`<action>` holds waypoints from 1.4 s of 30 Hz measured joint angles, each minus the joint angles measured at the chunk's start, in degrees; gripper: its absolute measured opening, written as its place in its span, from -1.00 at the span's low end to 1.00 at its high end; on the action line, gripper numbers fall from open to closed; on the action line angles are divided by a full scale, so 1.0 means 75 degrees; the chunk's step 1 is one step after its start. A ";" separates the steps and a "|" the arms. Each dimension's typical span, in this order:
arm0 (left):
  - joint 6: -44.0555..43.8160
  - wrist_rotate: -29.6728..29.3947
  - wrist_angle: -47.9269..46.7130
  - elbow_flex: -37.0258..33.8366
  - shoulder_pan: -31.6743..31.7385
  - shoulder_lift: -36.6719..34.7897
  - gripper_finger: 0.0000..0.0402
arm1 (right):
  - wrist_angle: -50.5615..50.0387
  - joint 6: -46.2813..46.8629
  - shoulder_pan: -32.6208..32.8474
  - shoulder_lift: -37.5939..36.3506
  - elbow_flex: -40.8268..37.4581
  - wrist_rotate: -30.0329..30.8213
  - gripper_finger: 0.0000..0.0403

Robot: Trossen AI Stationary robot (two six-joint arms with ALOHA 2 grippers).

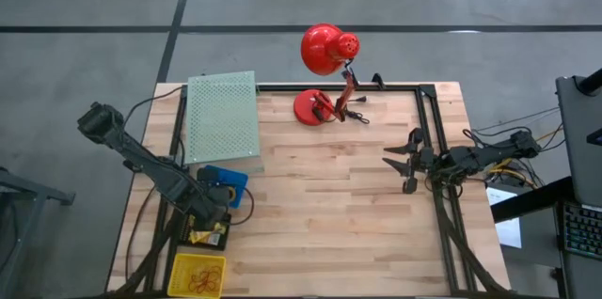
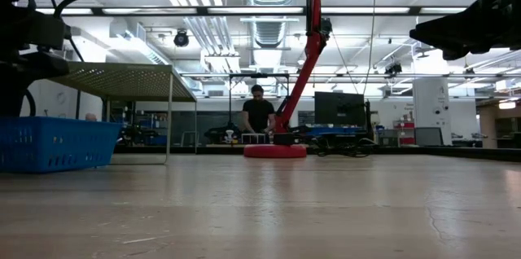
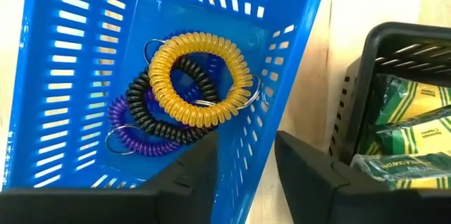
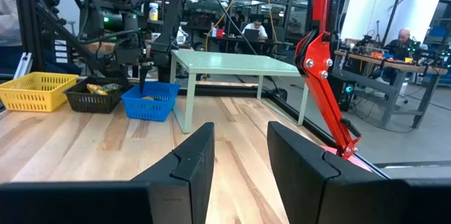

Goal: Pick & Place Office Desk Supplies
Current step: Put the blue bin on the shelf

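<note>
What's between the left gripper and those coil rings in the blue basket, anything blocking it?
Nothing visible. The left gripper, open, hangs over the blue basket's near rim, and the yellow, black and purple coil rings lie uncovered on the basket's floor. The black bin stands beside it, out of the way.

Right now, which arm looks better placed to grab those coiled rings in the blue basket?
Probably the left: its gripper, fingers open, hangs right at the blue basket's rim, near the rings. The right gripper is across the table.

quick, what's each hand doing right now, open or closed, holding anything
Left hand: open, empty, at the rim of the blue basket of coil rings.
Right hand: open, empty, above the table.
</note>
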 joint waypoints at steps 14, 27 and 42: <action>0.0032 0.0029 0.0159 0.0000 0.0000 0.0000 -0.80 | -0.0001 -0.0003 0.0000 0.0000 0.0000 0.0001 -0.37; 0.0067 0.0028 0.0196 0.0003 0.0000 0.0000 -0.93 | 0.0000 -0.0003 0.0001 0.0000 0.0000 -0.0001 -0.37; 0.0026 -0.0258 -0.0418 0.0631 0.0000 0.0000 -0.95 | 0.0001 -0.0003 -0.0001 0.0000 0.0000 0.0001 -0.37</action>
